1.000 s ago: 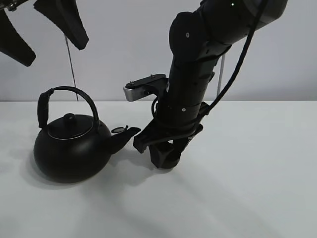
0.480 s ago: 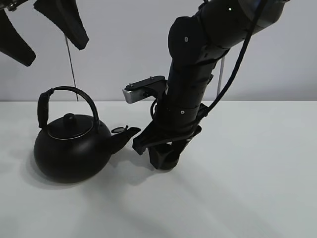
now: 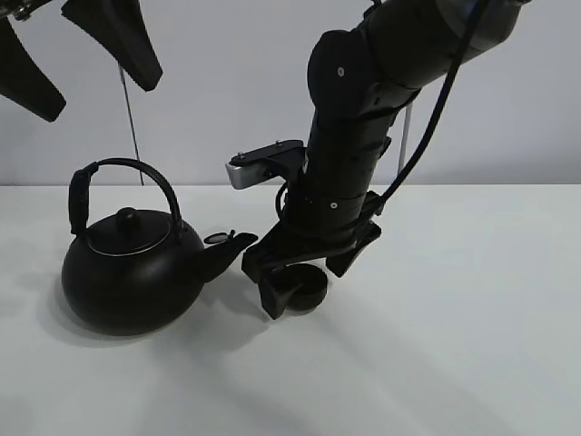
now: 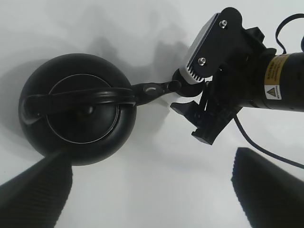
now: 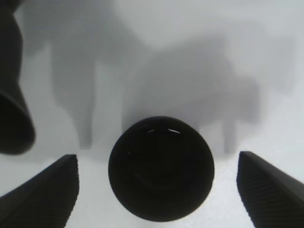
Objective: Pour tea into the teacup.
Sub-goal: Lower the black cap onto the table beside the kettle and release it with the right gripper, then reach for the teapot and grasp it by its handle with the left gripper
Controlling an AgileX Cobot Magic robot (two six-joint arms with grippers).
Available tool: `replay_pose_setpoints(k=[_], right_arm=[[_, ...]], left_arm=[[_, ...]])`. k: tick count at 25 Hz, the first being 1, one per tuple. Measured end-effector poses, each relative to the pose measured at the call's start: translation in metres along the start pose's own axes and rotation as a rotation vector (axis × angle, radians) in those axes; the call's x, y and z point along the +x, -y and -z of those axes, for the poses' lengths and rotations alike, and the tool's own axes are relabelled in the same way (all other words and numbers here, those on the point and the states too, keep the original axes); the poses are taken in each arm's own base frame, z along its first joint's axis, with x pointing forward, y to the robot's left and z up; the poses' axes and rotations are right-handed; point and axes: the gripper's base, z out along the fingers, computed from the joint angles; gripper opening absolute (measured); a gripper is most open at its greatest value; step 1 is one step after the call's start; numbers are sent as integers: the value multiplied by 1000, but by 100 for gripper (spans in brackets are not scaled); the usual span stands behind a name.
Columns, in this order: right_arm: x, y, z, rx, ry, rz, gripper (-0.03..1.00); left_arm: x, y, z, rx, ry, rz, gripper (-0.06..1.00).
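My right fingers [image 3: 270, 298] have just spread wide, freeing the teacup [image 5: 160, 168] on the bench [image 3: 454, 318] beside the kettle [image 3: 132, 272]; my left fingers [image 4: 38, 190] gape empty, so pouring comes next.

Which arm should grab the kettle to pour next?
The left. The left gripper hangs open above the kettle, near its handle. The right gripper sits low, jaws open around the teacup.

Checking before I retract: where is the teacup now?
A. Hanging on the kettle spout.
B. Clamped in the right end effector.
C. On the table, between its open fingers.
C: the teacup rests on the table with the right end effector's fingers spread clear of it.
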Motion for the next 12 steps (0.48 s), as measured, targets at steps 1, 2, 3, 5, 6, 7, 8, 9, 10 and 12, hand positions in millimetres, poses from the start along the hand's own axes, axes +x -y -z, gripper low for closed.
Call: replay_pose_setpoints(k=[1,2,3,5,6,7,8,9,10,12], right_arm=[[0,0,1,-1,-6,-10,63],[-1,0,2,-3,-16,-18,64],[-2,0,5,-3,-21,-25,65],[-5,1,13,-3,-28,-42,65],[-7,2,21,-1,-20,-54,65],[-9,4,31,2,-8,-73,65],[-11,8,43,7,9,-103,65],[-12,14,54,11,21,-141,65],[-12,22,68,20,40,-177,65],[-7,38,92,32,62,-261,65]], left_arm=[[0,0,0,0,0,0,66],[0,0,0,0,0,0,66],[0,0,0,0,0,0,66],[0,0,0,0,0,0,66],[0,0,0,0,0,0,66],[0,0,0,0,0,0,66],[0,0,0,0,0,0,66],[0,0,0,0,0,0,66],[0,0,0,0,0,0,66],[0,0,0,0,0,0,66]])
